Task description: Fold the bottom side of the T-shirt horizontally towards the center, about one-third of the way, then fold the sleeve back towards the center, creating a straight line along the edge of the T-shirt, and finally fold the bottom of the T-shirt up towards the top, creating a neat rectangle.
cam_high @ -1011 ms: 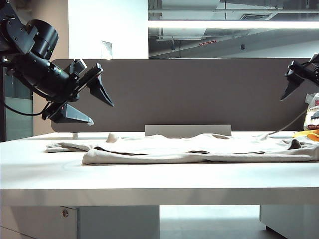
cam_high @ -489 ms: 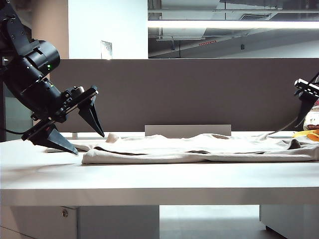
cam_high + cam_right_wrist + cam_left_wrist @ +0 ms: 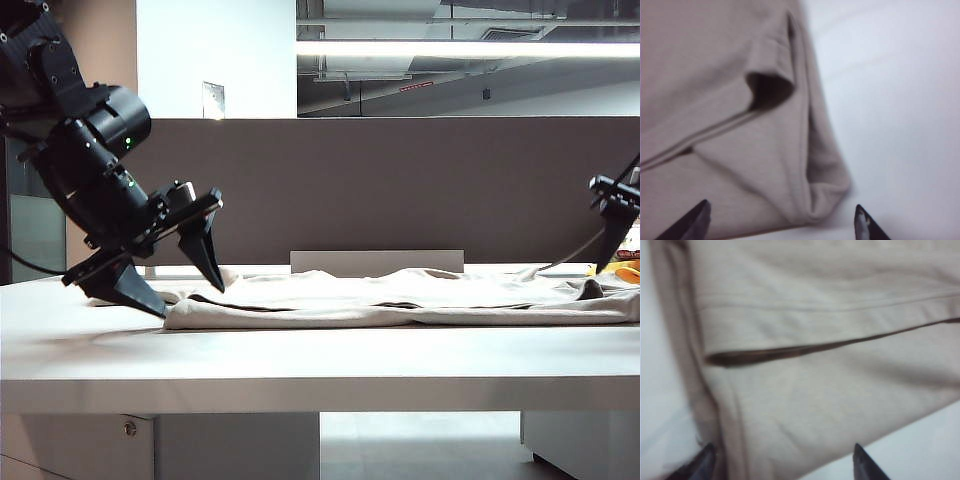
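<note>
That T-shirt [image 3: 400,298] is thin and floppy, so I'd pinch its doubled end edges: left gripper [image 3: 170,285] at 9 o'clock and right gripper [image 3: 612,262] at 3, both spread apart over it.

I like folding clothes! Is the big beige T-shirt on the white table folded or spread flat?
Folded: the pale beige cotton T-shirt lies in a long strip, one layer lapped over another.

Bare table [image 3: 300,360] before T-shirt [image 3: 400,298] — unobstructed.
</note>
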You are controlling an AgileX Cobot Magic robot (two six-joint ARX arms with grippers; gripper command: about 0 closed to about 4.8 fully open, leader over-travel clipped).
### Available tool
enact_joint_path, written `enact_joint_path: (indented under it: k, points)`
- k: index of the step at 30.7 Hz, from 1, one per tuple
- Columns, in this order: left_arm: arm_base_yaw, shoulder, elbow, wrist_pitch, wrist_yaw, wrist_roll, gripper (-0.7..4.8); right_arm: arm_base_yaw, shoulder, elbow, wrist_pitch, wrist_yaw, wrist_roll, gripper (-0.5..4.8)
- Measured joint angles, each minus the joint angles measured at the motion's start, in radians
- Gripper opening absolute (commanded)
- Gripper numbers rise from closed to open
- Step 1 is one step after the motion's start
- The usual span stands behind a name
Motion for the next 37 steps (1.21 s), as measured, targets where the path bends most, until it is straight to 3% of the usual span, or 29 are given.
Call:
enact_joint_path:
  k: [6,10,14,18,20,22,24,27,29,37]
  points:
    - [-0.001,0.004,0.0,-0.007,-0.001,-0.002,2.49,0.004,0.03,-0.001,-0.026,-0.003,0.0,2.55]
    - [0.0,0.004,0.0,-0.007,-0.001,-0.002,2.03,0.007,0.033,-0.001,-0.023,-0.003,-0.002,2.31]
    - [0.0,0.004,0.0,-0.007,-0.002,-0.002,1.68,0.008,0.033,-0.001,-0.009,-0.003,-0.002,1.4]
    - [0.0,0.004,0.0,-0.005,-0.003,-0.002,1.68,0.008,0.036,-0.001,0.003,-0.003,-0.004,1.29]
    - [0.0,0.004,0.0,0.003,-0.006,-0.001,1.63,0.008,0.042,-0.001,0.014,-0.003,-0.004,0.7]
    - [0.0,0.004,0.0,0.007,-0.008,-0.002,1.22,0.009,0.047,-0.001,0.024,-0.003,-0.004,-0.07]
    - [0.0,0.004,0.0,0.007,-0.008,-0.001,0.49,0.01,0.049,-0.001,0.028,-0.003,-0.006,-0.08]
    - [0.0,0.004,0.0,0.01,-0.008,0.001,0.38,0.01,0.051,-0.001,0.028,-0.003,-0.006,-0.08]
    - [0.0,0.004,0.0,0.02,-0.009,0.006,-0.09,0.01,0.052,-0.001,0.028,-0.003,-0.012,-0.08]
    - [0.001,0.004,0.0,-0.003,-0.027,0.037,-0.06,0.009,0.052,0.0,-0.007,-0.003,-0.036,-0.08]
